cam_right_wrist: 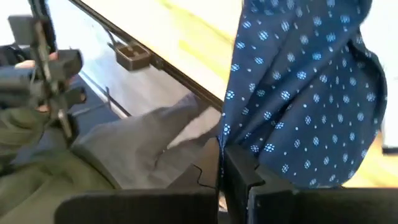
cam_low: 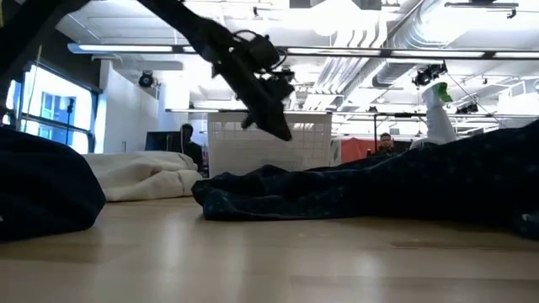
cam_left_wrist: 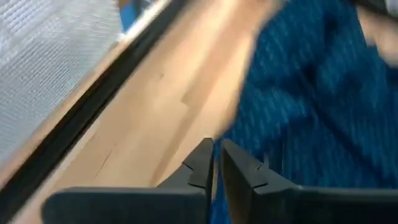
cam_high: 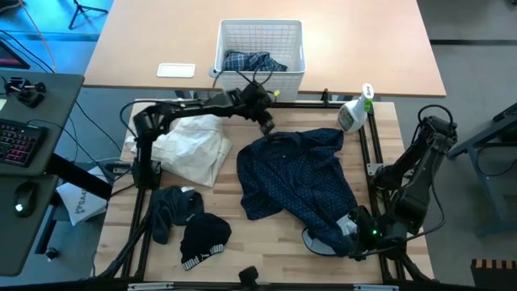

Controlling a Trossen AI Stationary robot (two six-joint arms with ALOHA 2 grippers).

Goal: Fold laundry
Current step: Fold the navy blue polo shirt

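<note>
While navy dotted shirt (cam_high: 295, 174) lies crumpled mid-worktop (cam_high: 266, 242), fold not yet begun.
Left end effector (cam_high: 267, 124) pressed together, empty, above shirt's far edge; right end effector (cam_high: 355, 228) pressed together at near hem. Fabric soft, light, slippery; take collar/shoulder seams.

The left claw (cam_left_wrist: 216, 163) occupies the lower centre of the frame, its two dark fingers (cam_left_wrist: 200, 165) drawn together with only a thin slit between the tips. Nothing is visibly held between them. The tips are positioned over the light wooden table (cam_left_wrist: 161, 106), at the edge of a navy shirt with tiny white dots (cam_left_wrist: 311, 93). The shirt lies rumpled on the table and extends away from the claw. A dark rail (cam_left_wrist: 74, 124) runs diagonally along the table's edge. Beyond the rail stands the white lattice basket (cam_left_wrist: 43, 56)
</note>
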